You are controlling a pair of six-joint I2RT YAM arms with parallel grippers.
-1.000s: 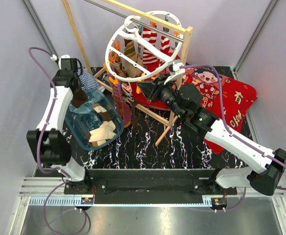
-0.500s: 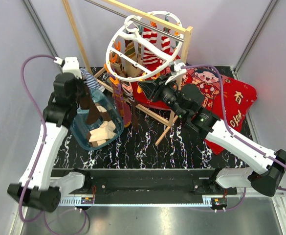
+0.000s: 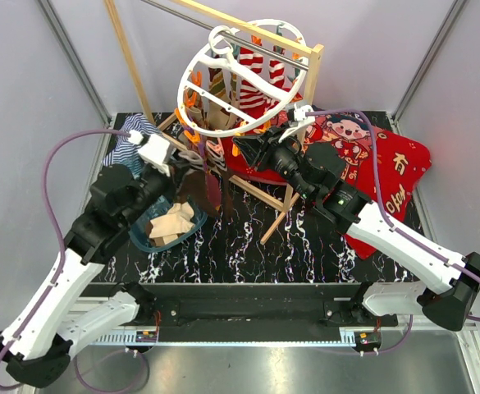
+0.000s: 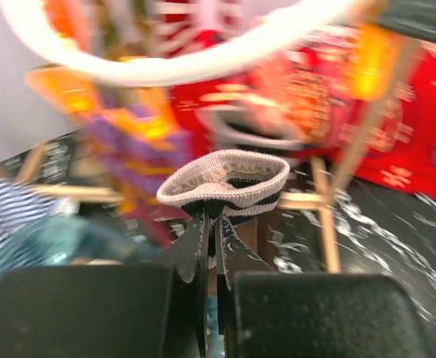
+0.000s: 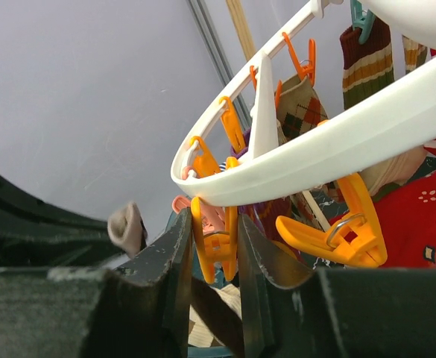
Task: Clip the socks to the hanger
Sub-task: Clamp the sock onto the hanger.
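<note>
Pinching the ribbed grey-and-black cuff of a sock (image 4: 225, 173), my left claw (image 4: 210, 227) has its fingers pressed together with only the fabric between them. The cuff opens in a loop just past the tips. From above, this claw (image 3: 189, 156) sits left of centre, just under the lower left rim of the hanger (image 3: 221, 39).

My right claw (image 5: 214, 231) is clamped on an orange clip (image 5: 216, 250) that dangles from the hanger's white outer ring (image 5: 337, 142), one finger on each side of it. More orange clips hang along the same ring. Hung socks (image 5: 301, 101), argyle and striped, dangle behind it.

Below my left arm, a blue tub (image 3: 141, 234) holds loose beige and brown socks (image 3: 172, 222). The hanger hangs tilted on a wooden frame (image 3: 256, 190) at upper centre. A red blanket (image 3: 387, 164) lies on the black marbled worktop (image 3: 248, 246) at right.
</note>
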